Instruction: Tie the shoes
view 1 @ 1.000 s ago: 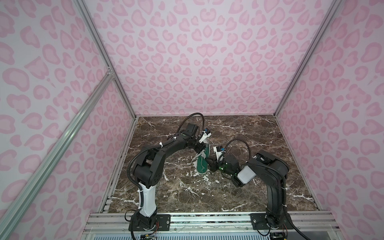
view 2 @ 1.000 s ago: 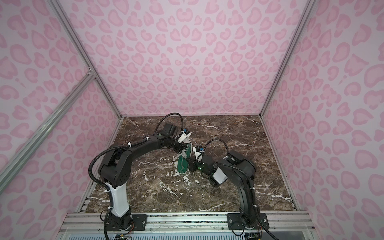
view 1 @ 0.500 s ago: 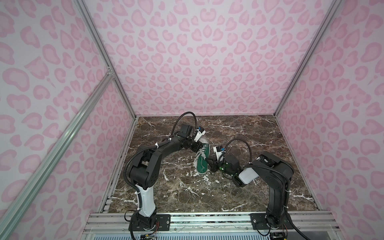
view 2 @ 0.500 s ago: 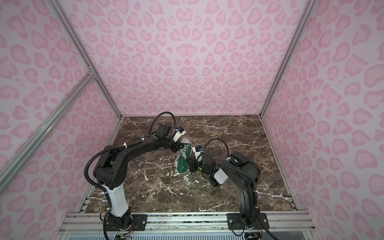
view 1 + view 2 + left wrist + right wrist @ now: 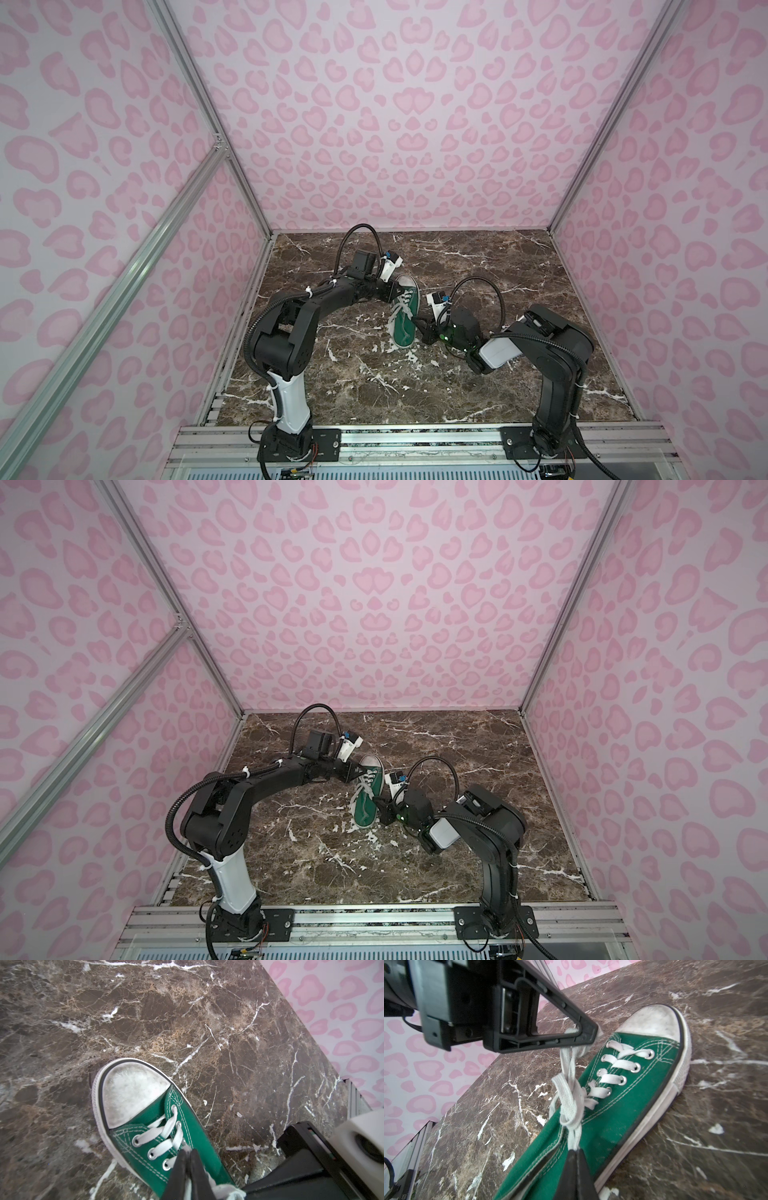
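Green sneaker (image 5: 633, 1095) under right end effector (image 5: 576, 1152)

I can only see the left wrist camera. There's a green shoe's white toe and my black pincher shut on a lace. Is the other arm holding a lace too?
Observer: Yes. In the right wrist view the right gripper is shut on one of the laces, near the shoe's opening.
Operator: Is it a bow?
Observer: No bow. The laces twist around each other between the right gripper and the left gripper.
Operator: Where's the heel?
Observer: In a top view the shoe points its toe at the back wall, heel toward the front.
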Motion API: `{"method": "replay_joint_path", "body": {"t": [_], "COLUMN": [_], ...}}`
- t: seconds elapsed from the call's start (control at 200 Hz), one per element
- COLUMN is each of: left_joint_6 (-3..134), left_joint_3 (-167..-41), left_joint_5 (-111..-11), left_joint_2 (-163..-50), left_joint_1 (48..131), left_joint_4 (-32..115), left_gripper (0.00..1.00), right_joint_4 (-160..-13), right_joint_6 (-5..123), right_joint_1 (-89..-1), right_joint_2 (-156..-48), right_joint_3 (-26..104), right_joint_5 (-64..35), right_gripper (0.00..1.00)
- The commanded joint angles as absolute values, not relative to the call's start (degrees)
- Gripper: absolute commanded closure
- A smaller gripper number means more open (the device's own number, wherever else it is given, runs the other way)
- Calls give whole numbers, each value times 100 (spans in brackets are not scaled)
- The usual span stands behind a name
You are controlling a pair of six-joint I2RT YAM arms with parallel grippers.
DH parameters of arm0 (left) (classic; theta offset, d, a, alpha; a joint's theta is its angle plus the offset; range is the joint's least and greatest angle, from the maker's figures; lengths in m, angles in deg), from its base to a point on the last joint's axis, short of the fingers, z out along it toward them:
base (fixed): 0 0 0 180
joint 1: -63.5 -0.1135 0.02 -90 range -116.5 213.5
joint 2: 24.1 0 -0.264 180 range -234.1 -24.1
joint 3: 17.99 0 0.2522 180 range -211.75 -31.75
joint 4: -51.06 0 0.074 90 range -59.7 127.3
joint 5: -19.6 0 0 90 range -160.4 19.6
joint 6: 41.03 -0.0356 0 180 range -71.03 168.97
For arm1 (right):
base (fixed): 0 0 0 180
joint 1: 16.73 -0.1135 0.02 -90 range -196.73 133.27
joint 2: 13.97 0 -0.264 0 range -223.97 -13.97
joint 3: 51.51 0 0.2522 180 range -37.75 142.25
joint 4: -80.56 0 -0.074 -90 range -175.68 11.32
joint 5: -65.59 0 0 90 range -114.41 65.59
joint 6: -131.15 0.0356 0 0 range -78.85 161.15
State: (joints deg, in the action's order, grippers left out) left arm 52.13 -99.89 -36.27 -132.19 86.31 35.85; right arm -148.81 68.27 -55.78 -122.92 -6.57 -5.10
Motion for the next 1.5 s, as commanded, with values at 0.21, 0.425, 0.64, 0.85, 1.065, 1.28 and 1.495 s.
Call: {"method": "replay_joint_path", "body": {"t": [0.21, 0.425, 0.64, 0.85, 1.065, 1.28, 1.495], "left_joint_6": [5528, 5591, 5600, 5754, 5809, 5816, 5723], "left_joint_3": [-9898, -9887, -9907, -9802, -9753, -9738, -9817], "left_joint_5": [-3602, -3750, -3756, -3709, -3727, -3721, -3798], "left_joint_2": [-13115, -13045, -13110, -13098, -13158, -13221, -13212], "left_joint_1": [8592, 8552, 8526, 8468, 8436, 8361, 8280], "left_joint_4": [3837, 3875, 3827, 4011, 4080, 4122, 4004], "left_gripper": [97, 97, 97, 97, 97, 97, 97], "right_joint_4": [-14530, -14265, -14165, -14064, -13955, -13956, -13900], "right_joint_6": [6620, 6508, 6472, 6469, 6469, 6477, 6467], "right_joint_1": [-5584, -5584, -5576, -5568, -5547, -5488, -5438], "right_joint_2": [-12122, -11936, -11877, -11761, -11659, -11523, -11427], "right_joint_3": [-650, -700, -753, -838, -938, -1168, -1268], "right_joint_5": [-516, -516, -516, -551, -579, -595, -600], "right_gripper": [100, 100, 100, 100, 100, 100, 100]}}
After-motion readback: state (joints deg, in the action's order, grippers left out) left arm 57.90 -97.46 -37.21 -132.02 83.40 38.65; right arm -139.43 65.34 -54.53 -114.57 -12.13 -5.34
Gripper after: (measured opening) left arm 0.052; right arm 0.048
